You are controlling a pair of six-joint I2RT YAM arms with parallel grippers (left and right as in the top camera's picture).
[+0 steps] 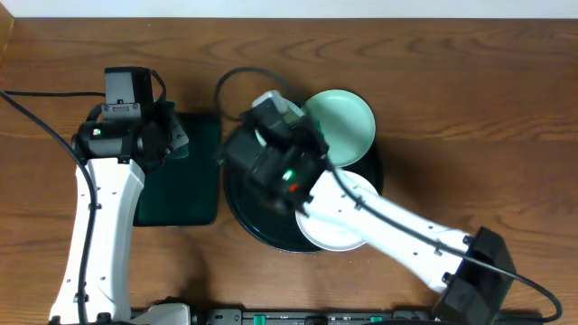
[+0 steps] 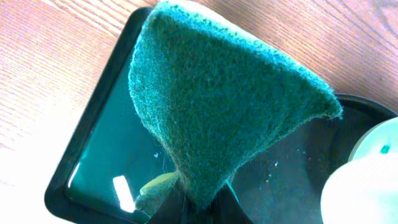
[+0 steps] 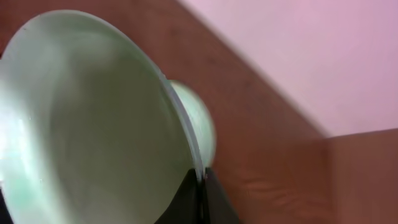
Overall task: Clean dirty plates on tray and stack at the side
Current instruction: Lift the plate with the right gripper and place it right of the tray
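The right pincer (image 3: 202, 186) is closed on the rim of one plate (image 3: 93, 124), its fingers pinching the thin edge. From overhead this plate (image 1: 341, 125) is held up over the black tray (image 1: 246, 209), mostly hidden behind the right pincer. A second plate (image 1: 330, 233) lies on the near right part of the tray, partly hidden under the right arm; a third sits at its far right, overhanging the raised rim. The left pincer (image 2: 196, 202) is clamped on a green sponge (image 2: 217, 106), which fans out above the dark-green rectangular tray (image 2: 99, 155). That tray lies on the table (image 1: 470, 108) just left of the black tray
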